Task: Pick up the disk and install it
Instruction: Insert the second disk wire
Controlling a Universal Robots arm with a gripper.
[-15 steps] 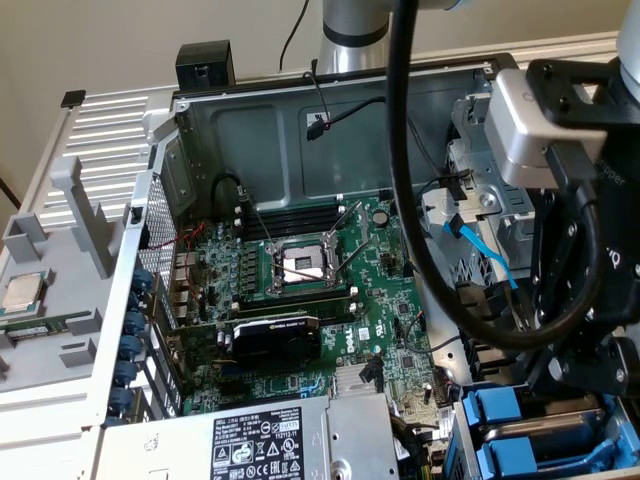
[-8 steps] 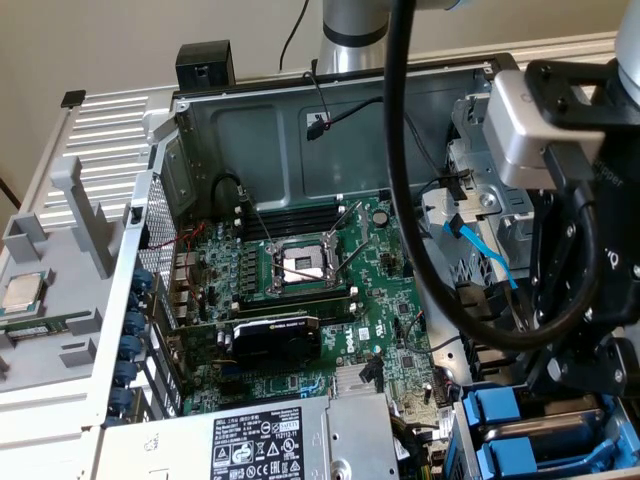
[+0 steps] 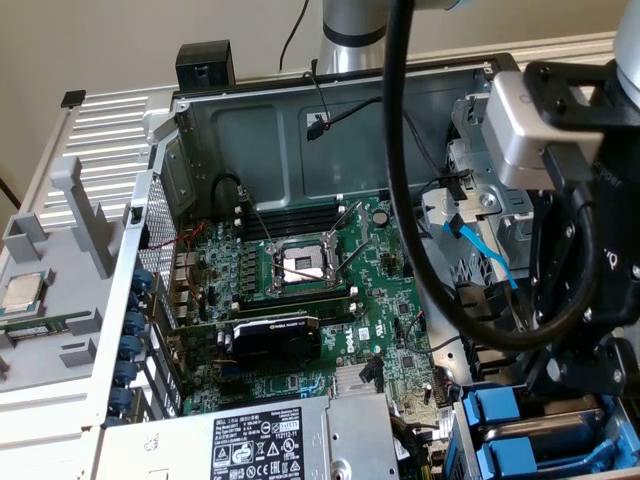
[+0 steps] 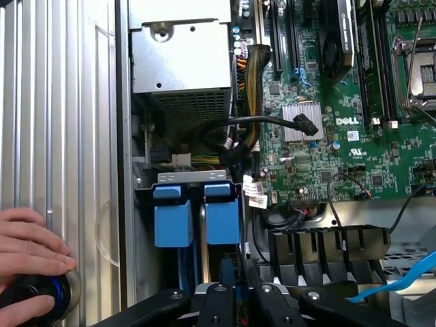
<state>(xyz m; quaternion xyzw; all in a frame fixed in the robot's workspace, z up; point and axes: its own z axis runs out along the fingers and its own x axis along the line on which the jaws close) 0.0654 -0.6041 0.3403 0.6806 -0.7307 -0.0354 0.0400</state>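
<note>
Pincer [image 4: 238, 300] sits nearly closed, gripping nothing you can make out, right over the blue-framed disk [image 4: 223, 214] already seated in its bay; installation looks almost done.

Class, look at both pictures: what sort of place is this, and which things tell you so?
Probably a computer assembly or repair bench: an open PC case with its motherboard exposed, blue drive carriers in a bay, and a robot arm over it.

The arm [image 3: 570, 230] is black-cased with a brushed silver block above the gripper [image 4: 238, 300]. A thick black cable [image 3: 400, 180] loops down beside it. Black finger links carry round pivot screws.
</note>
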